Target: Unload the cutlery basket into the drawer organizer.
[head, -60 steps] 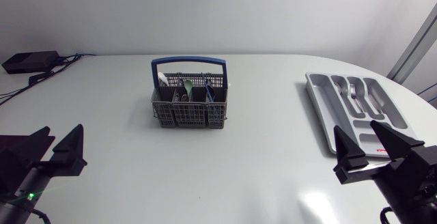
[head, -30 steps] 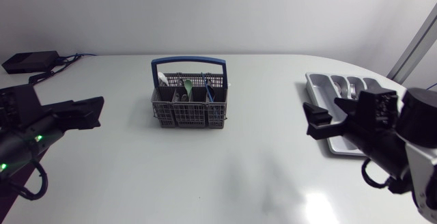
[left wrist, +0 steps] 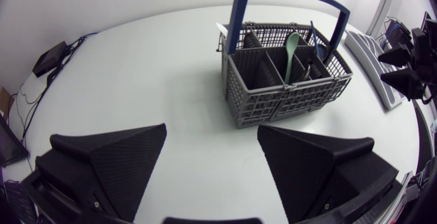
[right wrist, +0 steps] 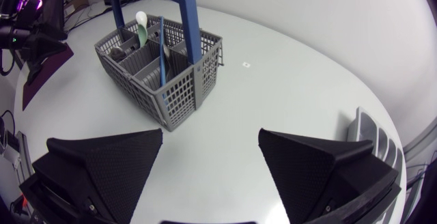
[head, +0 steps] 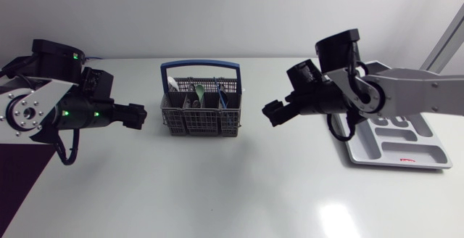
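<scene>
White, glossy tabletop with a rounded far edge, shown from above and from both wrists. Near the middle, toward the far side: grey lattice cutlery basket, upright, with an arched blue handle across its top. Standing in its compartments: a green spoon, bowl upward, in a middle compartment, and a dark blue utensil leaning in the compartment next to it. At the right edge of the tabletop: grey drawer organizer, lying flat, partly hidden behind the right arm, well apart from the basket. Left pincer held above the tabletop just beside the basket's left end, pointed at it and not touching it. Its fingers spread wide in the left wrist view, open, with the basket ahead of them. Right pincer held between basket and organizer, near the basket's right end yet apart from it. Likewise open, its fingers wide apart in the right wrist view, basket ahead. Small black box with cables near the tabletop's far left edge.
</scene>
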Controlling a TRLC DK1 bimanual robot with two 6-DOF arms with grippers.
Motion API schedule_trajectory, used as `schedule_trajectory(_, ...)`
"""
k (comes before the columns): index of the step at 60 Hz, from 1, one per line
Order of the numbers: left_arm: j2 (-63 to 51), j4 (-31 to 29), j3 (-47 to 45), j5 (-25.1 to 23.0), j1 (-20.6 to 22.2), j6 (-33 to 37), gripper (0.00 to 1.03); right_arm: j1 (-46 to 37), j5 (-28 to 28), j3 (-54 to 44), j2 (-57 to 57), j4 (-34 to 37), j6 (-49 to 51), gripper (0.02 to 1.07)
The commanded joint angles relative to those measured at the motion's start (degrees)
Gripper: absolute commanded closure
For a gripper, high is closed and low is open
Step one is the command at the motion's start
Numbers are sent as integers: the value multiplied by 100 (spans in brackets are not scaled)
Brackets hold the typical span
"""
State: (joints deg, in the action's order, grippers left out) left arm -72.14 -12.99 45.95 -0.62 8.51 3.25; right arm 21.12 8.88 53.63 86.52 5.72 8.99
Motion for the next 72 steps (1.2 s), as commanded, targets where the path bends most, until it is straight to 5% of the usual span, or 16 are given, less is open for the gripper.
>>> schedule_trajectory(1, -134, 87, 186, -166, 107, 176, 10, 120, 96, 473, 313, 70, 401, 6)
schedule_trajectory(17, -151, 289, 107, -553, 36, 212, 10, 515, -71, 1809, 1622, 44, 261, 20)
schedule_trajectory(28, -46, 350, 19, -562, 36, 229, 10, 586, -484, 2662, 2431, -97, 164, 58)
schedule_trajectory(42, 191, 491, -148, -571, 124, 282, 10, 656, -616, 2890, 2888, -282, 164, 87)
schedule_trajectory(72, 490, 394, -342, -571, 379, 335, 10, 348, -282, 799, 1104, -158, 313, 94)
